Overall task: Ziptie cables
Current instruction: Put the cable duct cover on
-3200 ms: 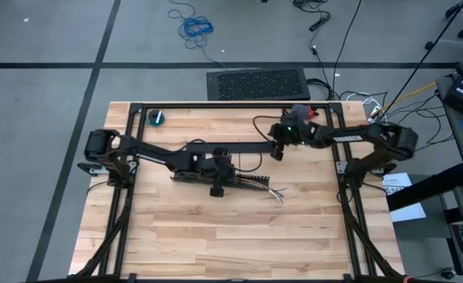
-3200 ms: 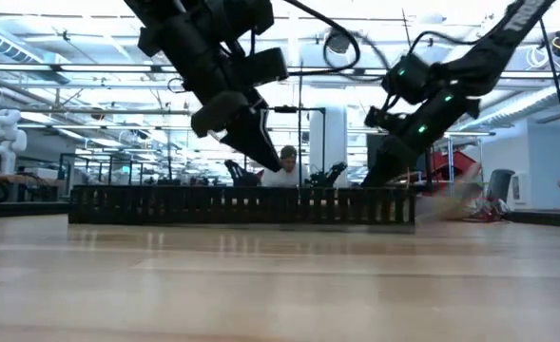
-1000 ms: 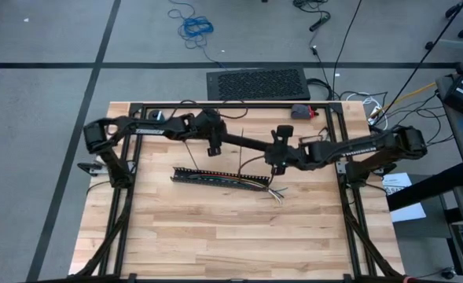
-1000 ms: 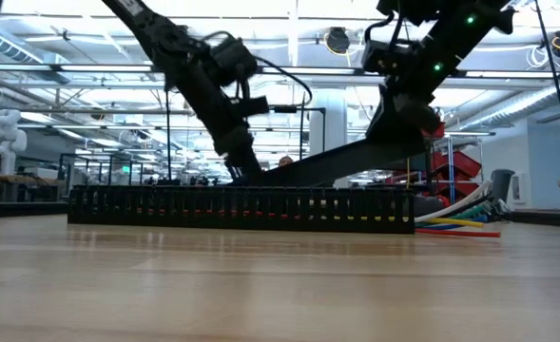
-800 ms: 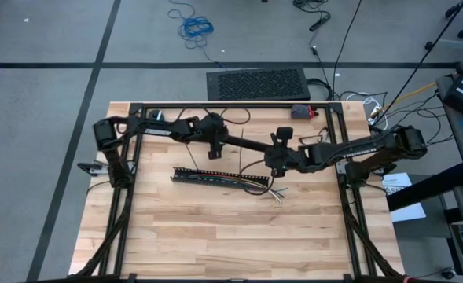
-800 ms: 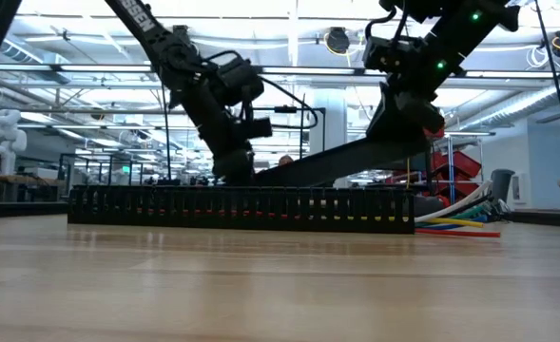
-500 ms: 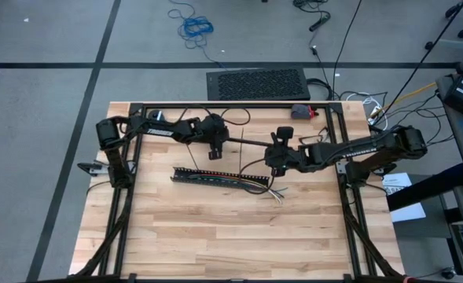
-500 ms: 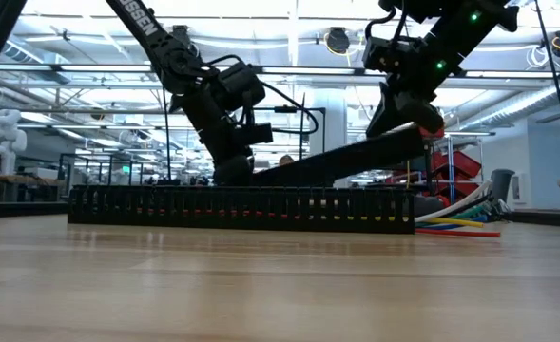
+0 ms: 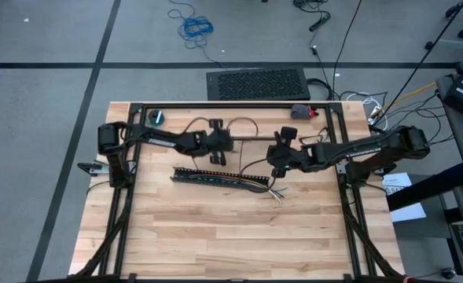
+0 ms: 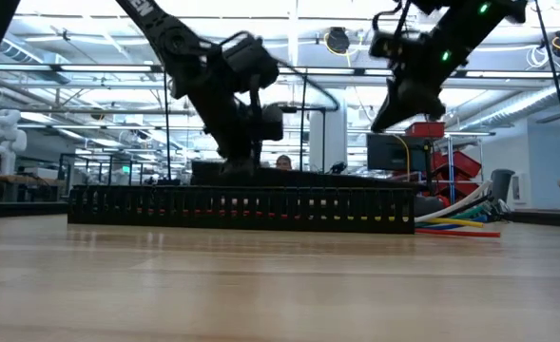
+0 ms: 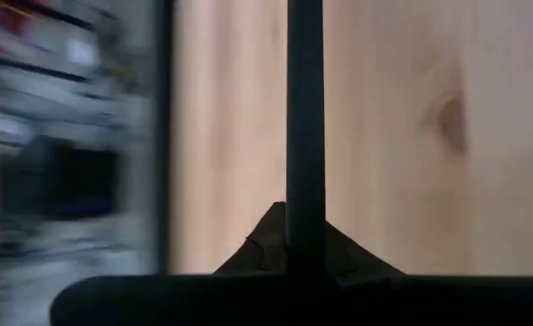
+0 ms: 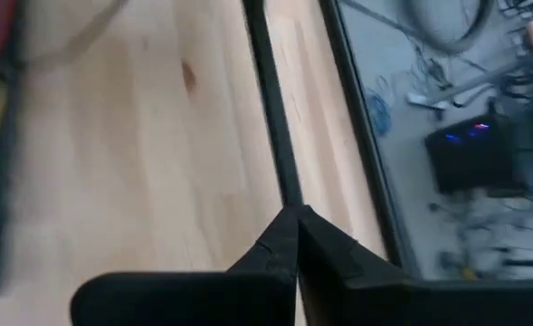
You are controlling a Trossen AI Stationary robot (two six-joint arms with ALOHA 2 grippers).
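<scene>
The left gripper pinches one long dark strip above the duct, toward the table's far edge.

Left gripper (image 9: pixel 218 146) alone clamps an end of the stiff-looking strip (image 9: pixel 249 141); the light, floppy cables (image 9: pixel 275 192) lie in the duct (image 9: pixel 219 179) mid-table, best gathered near their free ends.

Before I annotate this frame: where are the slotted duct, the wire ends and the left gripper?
slotted duct (image 10: pixel 241 207), low view, middle of its slotted wall.
wire ends (image 10: pixel 460 220), low view, coloured wires beyond the duct's end.
left gripper (image 9: pixel 216 159), high view, fingertips.

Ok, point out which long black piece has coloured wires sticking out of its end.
The slotted duct lying on the table: wires fan from its end. The plain strip above it has none.
</scene>
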